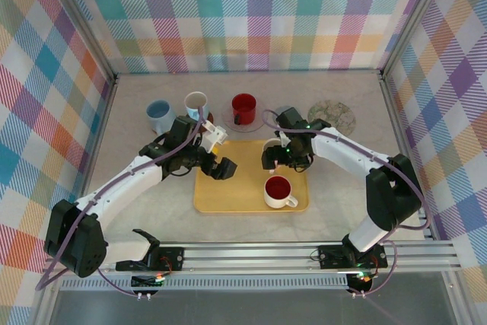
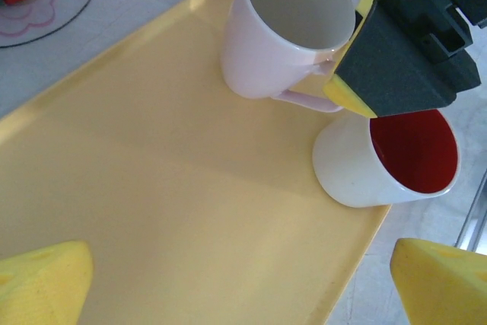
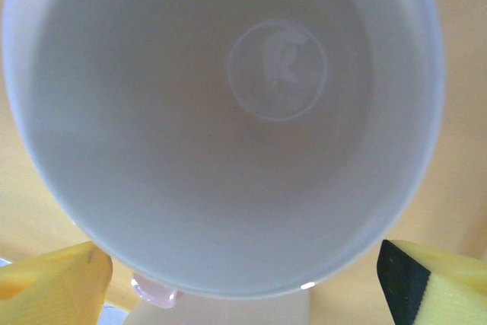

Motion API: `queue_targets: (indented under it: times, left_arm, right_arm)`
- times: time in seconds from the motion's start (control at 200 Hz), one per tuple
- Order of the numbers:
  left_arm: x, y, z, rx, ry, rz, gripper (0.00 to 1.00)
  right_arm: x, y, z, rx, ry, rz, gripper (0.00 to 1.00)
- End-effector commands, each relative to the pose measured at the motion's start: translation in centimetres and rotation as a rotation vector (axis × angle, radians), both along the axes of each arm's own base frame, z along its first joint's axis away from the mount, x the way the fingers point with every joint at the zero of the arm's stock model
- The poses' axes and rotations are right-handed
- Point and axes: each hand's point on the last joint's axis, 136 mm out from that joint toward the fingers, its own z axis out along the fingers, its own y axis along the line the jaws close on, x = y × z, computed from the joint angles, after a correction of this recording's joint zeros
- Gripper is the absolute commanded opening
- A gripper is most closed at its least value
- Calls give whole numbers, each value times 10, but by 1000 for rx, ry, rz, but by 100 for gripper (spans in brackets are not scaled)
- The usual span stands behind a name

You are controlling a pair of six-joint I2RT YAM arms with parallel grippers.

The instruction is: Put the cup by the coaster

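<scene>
cup upright, mouth up, on tray

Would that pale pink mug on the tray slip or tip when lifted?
Its glossy wall suggests glazed ceramic, so the pale pink mug is probably stiff, slick, breakable. It looks empty, so fairly light; its broad base should resist tipping.

Walls: pastel plaid cloth on three sides, held between metal corner posts.
Table: pale, faintly marbled top, evenly and softly lit.
Near edge: aluminium rail.
</scene>
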Motion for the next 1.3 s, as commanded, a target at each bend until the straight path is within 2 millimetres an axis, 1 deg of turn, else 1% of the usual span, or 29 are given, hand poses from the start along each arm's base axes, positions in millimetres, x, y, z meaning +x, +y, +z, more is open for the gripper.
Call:
queue_targets:
  times: [0.0, 0.205, 0.32, 0.5, 0.595, 0.755, 1.05, 1.295]
  left_arm:
    - [1, -12, 13, -46, -4, -39, 100]
    - [5, -16, 11, -45, 11, -44, 100]
    - [5, -16, 10, -47, 16, -43, 100]
    - [5, -18, 8, -52, 31, -44, 100]
    - [6, -19, 8, -55, 32, -43, 100]
    - [6, -21, 7, -66, 45, -50, 100]
    - [10, -25, 6, -64, 61, -51, 100]
    - [9, -25, 4, -62, 84, -52, 100]
  right_arm:
    - [-1, -6, -1, -57, 1, 39, 92]
    - [-5, -13, -1, -96, 3, 73, 93]
    - [-6, -15, 0, -102, 2, 96, 95]
    - [-11, -16, -1, -97, 33, 120, 96]
    - [-10, -19, -1, -103, 35, 112, 96]
    - [-8, -29, -3, -141, 41, 83, 95]
    - [-5, -40, -4, -161, 36, 58, 95]
    - [0, -48, -5, -186, 32, 47, 95]
